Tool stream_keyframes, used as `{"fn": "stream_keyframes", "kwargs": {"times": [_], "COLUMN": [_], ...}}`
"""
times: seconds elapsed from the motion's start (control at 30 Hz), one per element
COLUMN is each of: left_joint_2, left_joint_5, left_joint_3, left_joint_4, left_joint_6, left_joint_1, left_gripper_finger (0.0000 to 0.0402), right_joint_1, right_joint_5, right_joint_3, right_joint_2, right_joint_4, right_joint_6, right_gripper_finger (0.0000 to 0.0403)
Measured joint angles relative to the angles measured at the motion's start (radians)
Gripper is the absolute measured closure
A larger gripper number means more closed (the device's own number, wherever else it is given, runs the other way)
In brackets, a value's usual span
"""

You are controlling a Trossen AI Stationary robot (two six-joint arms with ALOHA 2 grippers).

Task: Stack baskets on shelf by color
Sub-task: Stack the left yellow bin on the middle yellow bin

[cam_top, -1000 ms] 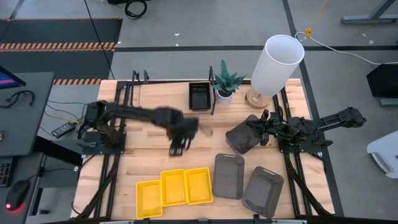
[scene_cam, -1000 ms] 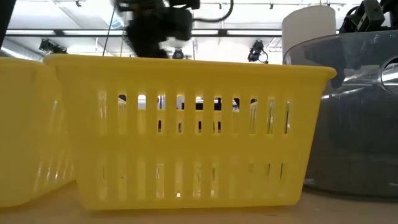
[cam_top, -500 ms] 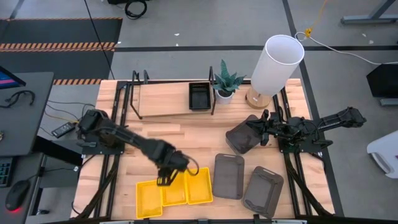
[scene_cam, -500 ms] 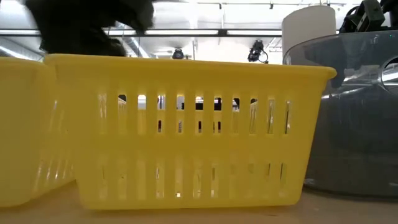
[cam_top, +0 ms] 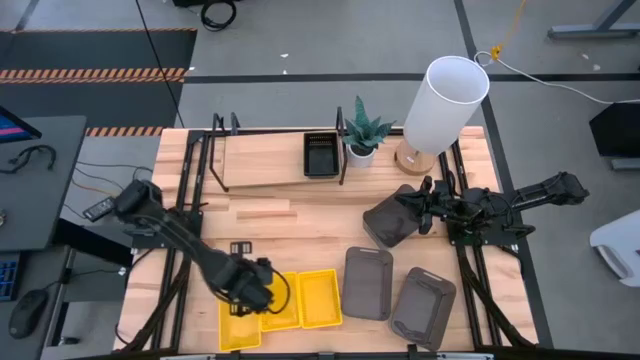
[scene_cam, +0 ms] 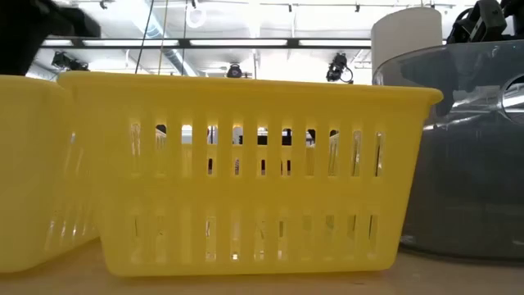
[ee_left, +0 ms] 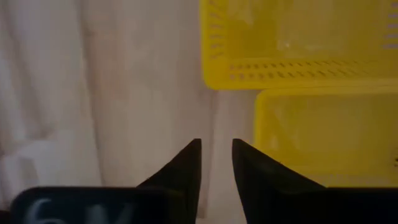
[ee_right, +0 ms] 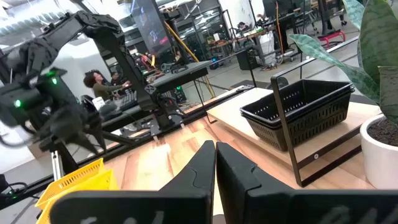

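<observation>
Three yellow baskets sit side by side near the table's near edge [cam_top: 240, 320], [cam_top: 280, 305], [cam_top: 320, 297]. My left gripper [cam_top: 252, 290] hovers over the left two, pointing down. In its wrist view the fingers [ee_left: 216, 155] stand slightly open over bare wood, beside two yellow baskets [ee_left: 298, 37], [ee_left: 323, 130]. The black baskets [cam_top: 320, 155] are stacked on the shelf [cam_top: 260, 160]. Two grey baskets [cam_top: 368, 282], [cam_top: 423, 305] lie flat. A third [cam_top: 388, 220] is next to my right gripper [cam_top: 422, 208], which is shut [ee_right: 215, 155]; whether it touches that basket, I cannot tell.
A white plant pot [cam_top: 360, 150] and a tall white cylinder on a wooden foot [cam_top: 445, 100] stand at the far edge, right of the shelf. The table's middle is bare wood [cam_top: 320, 225].
My left gripper has swung from the table's middle, in front of the shelf, toward the near edge and down. It now hangs over the yellow baskets. The baskets have stayed where they were.
</observation>
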Motion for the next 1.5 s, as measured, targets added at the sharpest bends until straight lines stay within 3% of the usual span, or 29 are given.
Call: {"fn": "stream_keyframes", "kwargs": {"times": [0.2, 0.33, 0.53, 0.73, 0.93, 1.2, 1.5], "left_joint_2": [-0.181, -0.265, -0.274, -0.217, -0.126, -0.032, -0.023], "left_joint_5": [-0.047, -0.042, -0.041, -0.031, -0.004, 0.082, 0.083], "left_joint_3": [-0.179, -0.295, -0.322, -0.322, -0.322, -0.322, -0.322], "left_joint_4": [0.106, 0.252, 0.341, 0.392, 0.380, 0.389, 0.362], "left_joint_6": [-0.147, -0.282, -0.366, -0.305, -0.257, -0.229, -0.212], "left_joint_1": [-0.036, -0.066, -0.095, -0.135, -0.147, -0.147, -0.147], "left_gripper_finger": [0.0355, 0.0358, 0.0288, 0.0194, 0.0168, 0.0218, 0.0340], "right_joint_1": [0.000, 0.000, 0.000, 0.000, 0.000, 0.000, 0.000], "right_joint_5": [0.000, 0.000, 0.000, 0.000, 0.000, 0.000, 0.000], "right_joint_3": [0.000, 0.000, 0.000, 0.000, 0.000, 0.000, 0.000], "right_joint_2": [0.000, 0.000, 0.000, 0.000, 0.000, 0.000, 0.000], "right_joint_4": [0.000, 0.000, 0.000, 0.000, 0.000, 0.000, 0.000], "right_joint_6": [0.000, 0.000, 0.000, 0.000, 0.000, 0.000, 0.000], "right_gripper_finger": [0.0384, 0.0384, 0.0384, 0.0384, 0.0384, 0.0384, 0.0384]}}
